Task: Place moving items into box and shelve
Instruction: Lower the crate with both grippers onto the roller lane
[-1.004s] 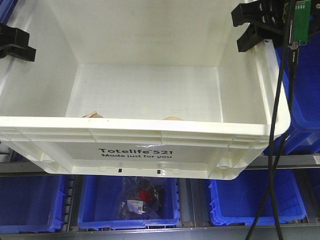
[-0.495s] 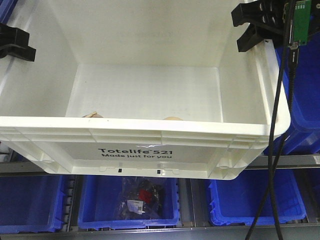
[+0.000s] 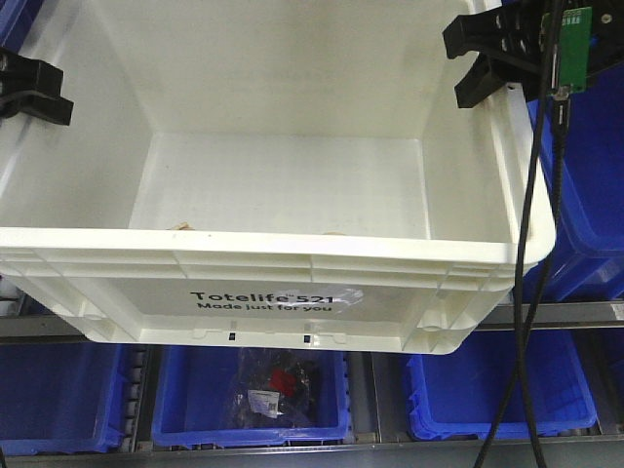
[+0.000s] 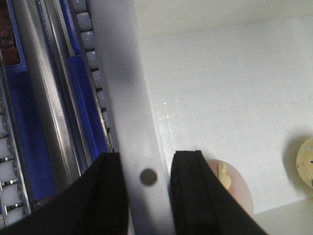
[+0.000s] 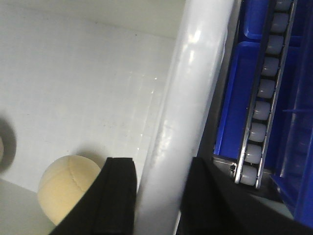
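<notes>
The box [image 3: 253, 244], a big white crate printed "Totelife 521", fills the front view and is held up in front of the shelving. My left gripper [image 3: 34, 90] clamps its left rim and my right gripper [image 3: 487, 60] its right rim. In the left wrist view the black jaws of the left gripper [image 4: 146, 164] straddle the rim [image 4: 122, 98]. Beside them on the box floor lie a greyish-pink toy [image 4: 238, 188] and a yellow toy [image 4: 306, 159]. The right gripper [image 5: 161, 169] pinches the other rim [image 5: 190, 98], with the yellow toy [image 5: 66, 188] close by. Both toys barely peek over the near rim.
Blue bins [image 3: 468, 390] sit on the shelf level below; the middle bin [image 3: 195, 395] holds a bagged dark item [image 3: 273, 385]. More blue bins [image 3: 595, 195] stand at the right. Roller rails [image 5: 264, 98] and a metal shelf bar [image 3: 575, 314] run alongside. A black cable [image 3: 526, 292] hangs at the right.
The box and the right gripper have shifted slightly left, and the box has tipped a little. The two toys now show less above the near rim.
</notes>
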Tool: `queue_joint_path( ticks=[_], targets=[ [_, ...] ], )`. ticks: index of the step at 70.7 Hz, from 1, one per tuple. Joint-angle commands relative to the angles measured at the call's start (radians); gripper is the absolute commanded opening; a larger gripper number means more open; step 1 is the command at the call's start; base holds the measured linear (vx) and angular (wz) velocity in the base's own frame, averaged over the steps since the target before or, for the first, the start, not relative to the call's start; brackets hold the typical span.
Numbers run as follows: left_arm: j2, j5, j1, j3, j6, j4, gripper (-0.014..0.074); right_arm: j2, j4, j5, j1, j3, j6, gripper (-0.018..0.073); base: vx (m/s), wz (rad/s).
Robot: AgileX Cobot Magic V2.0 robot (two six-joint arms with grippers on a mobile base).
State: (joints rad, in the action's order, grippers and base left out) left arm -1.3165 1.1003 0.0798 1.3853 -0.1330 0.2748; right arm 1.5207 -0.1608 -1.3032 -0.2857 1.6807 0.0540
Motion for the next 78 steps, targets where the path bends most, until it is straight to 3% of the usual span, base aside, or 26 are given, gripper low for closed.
queue_joint_path(
  ticks=[1,13,27,41,55,78],
  targets=[
    [0.036,-0.113,0.006,0.036,-0.014,0.044,-0.0017,-0.05,-0.046,0.099,0.001,0.04,-0.033,-0.0012,0.0,0.0],
    [0.036,-0.125,0.006,0.034,-0.014,0.043,-0.0017,-0.061,-0.047,0.159,0.0,0.008,-0.032,-0.0012,0.0,0.0],
    [0.036,-0.147,0.006,-0.001,-0.014,0.043,-0.0017,-0.136,-0.044,0.36,0.0,-0.172,-0.04,-0.0011,0.0,0.0],
    [0.036,-0.213,0.006,-0.046,-0.014,0.043,-0.0017,-0.197,-0.067,0.518,0.0,-0.294,-0.112,-0.0009,0.0,0.0],
    [0.036,-0.294,0.006,-0.094,-0.014,0.042,-0.0017,-0.199,-0.13,0.602,0.0,-0.321,-0.212,-0.0009,0.0,0.0],
    [0.036,-0.37,0.006,-0.095,-0.014,-0.019,-0.0017,-0.19,-0.176,0.71,0.0,-0.321,-0.256,-0.0009,0.0,0.0]
  ],
)
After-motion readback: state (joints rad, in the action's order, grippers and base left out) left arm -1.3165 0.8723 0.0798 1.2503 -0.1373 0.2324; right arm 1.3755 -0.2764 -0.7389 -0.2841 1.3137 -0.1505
